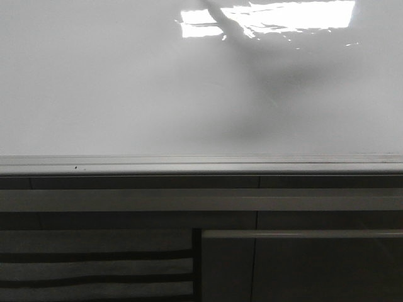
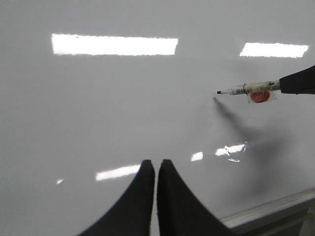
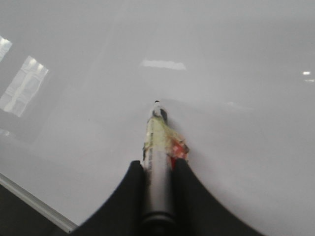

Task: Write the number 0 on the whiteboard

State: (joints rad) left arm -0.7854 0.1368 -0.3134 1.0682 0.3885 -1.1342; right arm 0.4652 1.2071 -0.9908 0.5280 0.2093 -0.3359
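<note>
From the right wrist camera I read the right hand reaching out low over the whiteboard, its two dark fingers clamped on the barrel of a marker. The marker lies along the line of the fingers with its black tip pointing away from the hand. The tip sits very near the glossy surface; I cannot tell whether it touches. A yellowish tape wrap and a red patch show on the barrel just ahead of the fingertips.

From the left wrist camera I read the left hand held above the whiteboard with its two dark fingers pressed together, nothing between them. In the same view the marker comes in from the side, gripped by the right hand's dark finger, and its shadow falls on the board beneath it.

The front camera shows the whiteboard filling the upper part of the picture, its silver-grey frame edge running across below it, and dark slatted panels lower down. Neither hand appears in this view; only a soft grey shadow crosses the board near the light glare. No drawn line of the number 0 shows in any view; the white surface carries only reflections and shadows.
</note>
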